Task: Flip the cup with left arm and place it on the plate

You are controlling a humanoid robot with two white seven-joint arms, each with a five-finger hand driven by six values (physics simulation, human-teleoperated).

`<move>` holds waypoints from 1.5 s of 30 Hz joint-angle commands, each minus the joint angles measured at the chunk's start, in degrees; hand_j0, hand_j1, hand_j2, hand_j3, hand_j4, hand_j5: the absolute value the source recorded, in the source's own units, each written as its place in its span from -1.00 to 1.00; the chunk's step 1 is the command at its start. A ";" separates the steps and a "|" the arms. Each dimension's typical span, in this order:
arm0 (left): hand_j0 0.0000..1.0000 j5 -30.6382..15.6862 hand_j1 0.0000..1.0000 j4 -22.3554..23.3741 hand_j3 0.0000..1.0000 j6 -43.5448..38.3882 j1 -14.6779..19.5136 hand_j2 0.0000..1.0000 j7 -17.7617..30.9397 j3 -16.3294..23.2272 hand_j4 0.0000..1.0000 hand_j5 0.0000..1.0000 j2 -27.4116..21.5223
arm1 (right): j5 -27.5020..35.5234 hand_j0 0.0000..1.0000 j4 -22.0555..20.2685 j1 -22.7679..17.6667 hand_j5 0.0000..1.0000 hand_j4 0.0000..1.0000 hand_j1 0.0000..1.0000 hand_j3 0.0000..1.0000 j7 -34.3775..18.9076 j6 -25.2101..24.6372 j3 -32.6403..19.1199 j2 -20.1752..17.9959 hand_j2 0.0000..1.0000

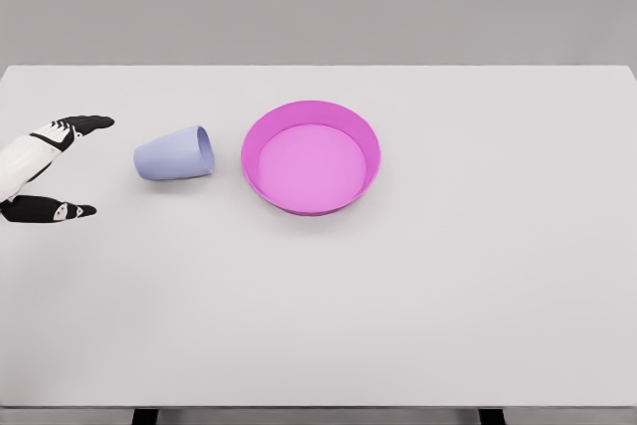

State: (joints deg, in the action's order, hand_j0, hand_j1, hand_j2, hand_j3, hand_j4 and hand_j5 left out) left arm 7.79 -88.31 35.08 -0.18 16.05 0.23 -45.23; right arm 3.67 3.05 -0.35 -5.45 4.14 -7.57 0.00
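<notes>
Lying on its side on the white table [418, 325]: pale blue cup [175, 155], mouth turned toward three o'clock, facing the pink plate [370, 151] just beside it. Left hand [48, 168] in at nine o'clock of the cup, fingers [85, 123] spread wide, grasping nothing, near but apart from the cup's base.

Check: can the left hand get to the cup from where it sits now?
Probably yes. The left hand is at the table's left edge, fingers spread, facing the closed base of the cup, which lies on its side. Only bare table lies between them; the plate sits beyond the cup.
</notes>
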 commanded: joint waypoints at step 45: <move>1.00 -14.65 1.00 8.85 1.00 -1.50 24.26 1.00 11.81 27.19 1.00 1.00 -4.96 | -0.16 1.00 0.03 0.00 1.00 1.00 1.00 1.00 -0.09 -0.01 0.01 0.00 1.00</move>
State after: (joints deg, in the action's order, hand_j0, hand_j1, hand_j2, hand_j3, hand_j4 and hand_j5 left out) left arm -6.37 -79.94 33.97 25.13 27.88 25.26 -50.70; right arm 3.51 3.08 -0.35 -5.53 4.13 -7.56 0.00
